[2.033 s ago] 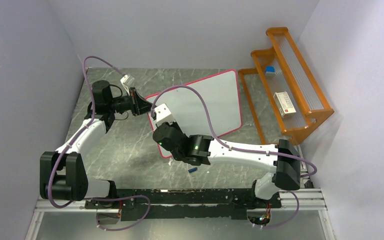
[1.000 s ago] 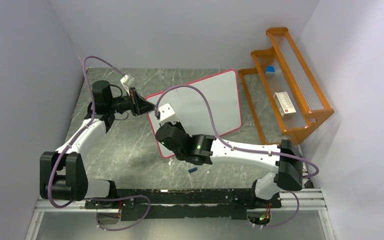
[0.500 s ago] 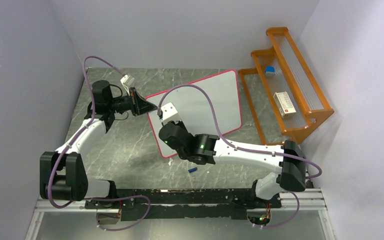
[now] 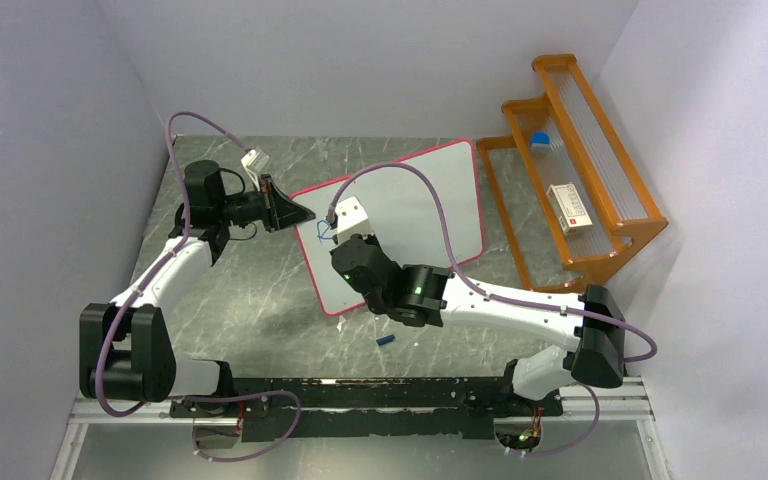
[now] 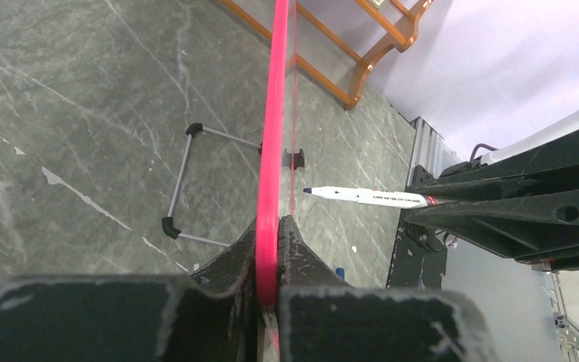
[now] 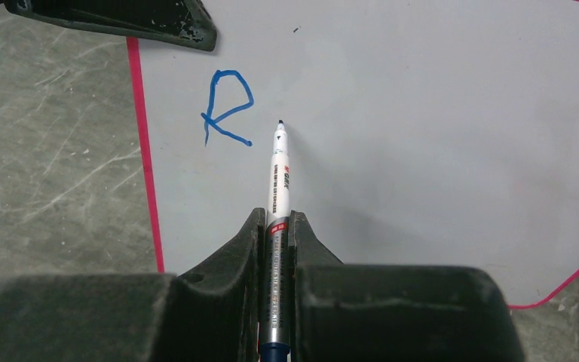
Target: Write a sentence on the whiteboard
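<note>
A grey, marble-veined table (image 4: pixel 250 290) is enclosed by plain pale walls. The whiteboard (image 4: pixel 430 200), rounded at its corners and framed in thin pink-red, is stood near the far edge, toward the middle. An orange stepped rack (image 4: pixel 610 225) is set along the right edge, and a white box (image 4: pixel 569 206) is kept on one step.

From the left wrist, the board's frame is seen edge-on, pinched tight by the left gripper (image 5: pixel 269 226). A slim white marker (image 5: pixel 369 197) is pointed at it.

From the right wrist, the marker is clamped in the right gripper (image 6: pixel 277 226), its tip beside a blue "R", the only letter of the sentence (image 6: pixel 226 105) written.
</note>
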Controlling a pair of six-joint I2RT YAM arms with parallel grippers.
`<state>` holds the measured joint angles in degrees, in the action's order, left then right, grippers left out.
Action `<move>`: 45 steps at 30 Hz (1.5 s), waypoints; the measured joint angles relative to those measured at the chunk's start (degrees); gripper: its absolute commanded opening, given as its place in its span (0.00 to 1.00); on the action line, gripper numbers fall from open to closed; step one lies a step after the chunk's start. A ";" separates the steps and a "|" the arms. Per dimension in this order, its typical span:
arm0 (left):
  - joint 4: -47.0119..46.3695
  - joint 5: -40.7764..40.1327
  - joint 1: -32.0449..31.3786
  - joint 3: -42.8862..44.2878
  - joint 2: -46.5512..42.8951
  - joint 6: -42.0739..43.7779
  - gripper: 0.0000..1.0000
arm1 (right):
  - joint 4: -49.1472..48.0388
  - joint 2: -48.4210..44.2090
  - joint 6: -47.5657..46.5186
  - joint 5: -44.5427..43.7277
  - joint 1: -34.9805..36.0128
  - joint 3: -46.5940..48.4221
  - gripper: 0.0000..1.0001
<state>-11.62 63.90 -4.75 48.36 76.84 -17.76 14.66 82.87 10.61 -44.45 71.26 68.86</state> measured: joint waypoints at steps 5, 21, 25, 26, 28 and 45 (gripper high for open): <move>0.02 0.00 0.00 0.00 0.00 0.00 0.05 | -0.83 0.04 -0.55 0.11 -0.46 0.02 0.00; 0.04 -0.04 0.00 0.02 0.04 0.02 0.05 | -2.84 1.70 -1.70 1.16 -1.46 0.04 0.00; 0.02 -0.15 0.00 0.02 0.15 0.00 0.05 | -2.86 1.95 -1.75 1.27 -1.57 0.24 0.00; 0.02 -0.22 0.00 0.02 0.17 0.00 0.05 | -2.86 2.01 -1.75 1.29 -1.62 0.28 0.00; 0.02 -0.26 0.00 0.02 0.22 0.00 0.05 | -2.78 2.16 -1.73 1.22 -1.64 0.48 0.00; 1.40 -0.31 -0.11 0.66 0.22 0.72 0.05 | -1.88 0.35 -0.66 2.49 -2.12 -0.31 0.00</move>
<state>-10.22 63.59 -4.86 49.01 77.06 -17.04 12.78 83.22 9.96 -41.95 69.14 68.55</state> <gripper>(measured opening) 0.088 0.110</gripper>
